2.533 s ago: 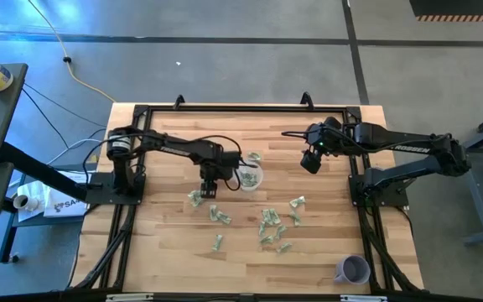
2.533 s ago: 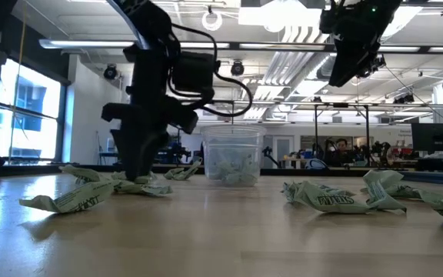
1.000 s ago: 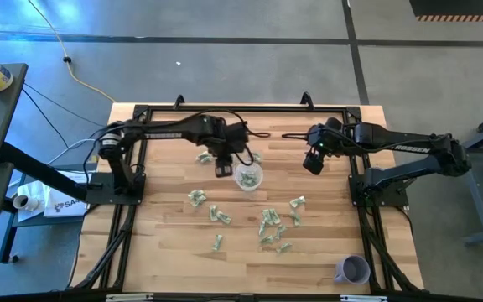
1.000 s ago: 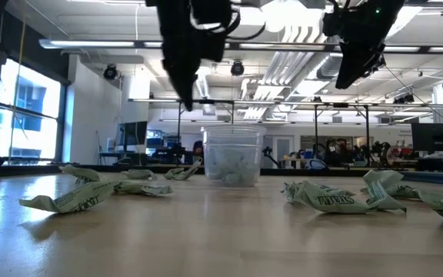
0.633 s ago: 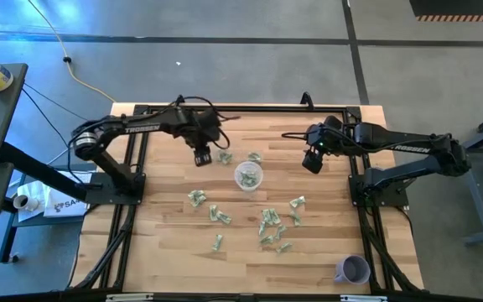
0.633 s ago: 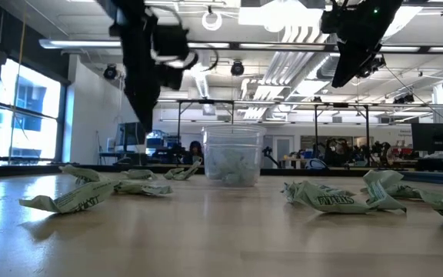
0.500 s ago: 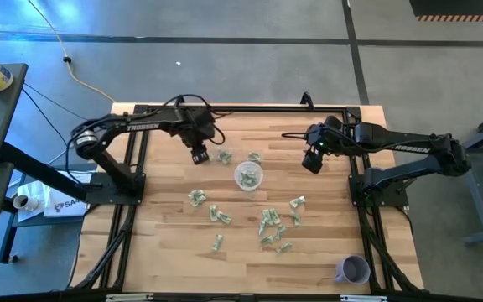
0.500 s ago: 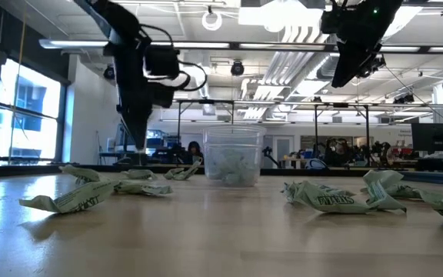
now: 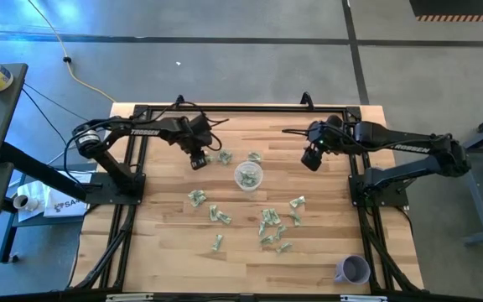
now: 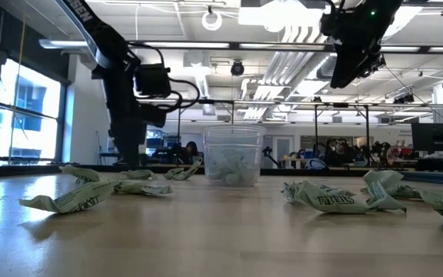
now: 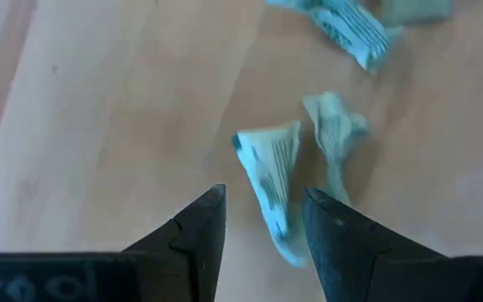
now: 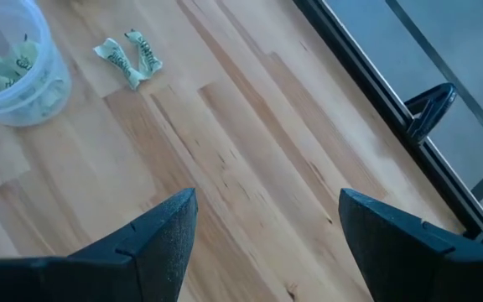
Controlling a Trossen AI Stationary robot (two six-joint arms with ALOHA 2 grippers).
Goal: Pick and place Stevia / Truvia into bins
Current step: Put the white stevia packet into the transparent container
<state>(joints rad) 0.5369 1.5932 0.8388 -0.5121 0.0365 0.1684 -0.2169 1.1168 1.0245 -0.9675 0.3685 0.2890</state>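
Your left tool hangs part-open and empty over a crumpled Truvia packet; lower it, then close to pick.

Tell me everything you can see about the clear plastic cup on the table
The clear plastic cup is small and round with a whitish rim, standing upright on the wooden table near its middle. Several green and white packets already lie inside. More packets lie scattered around it on the wood. Neither gripper touches it.
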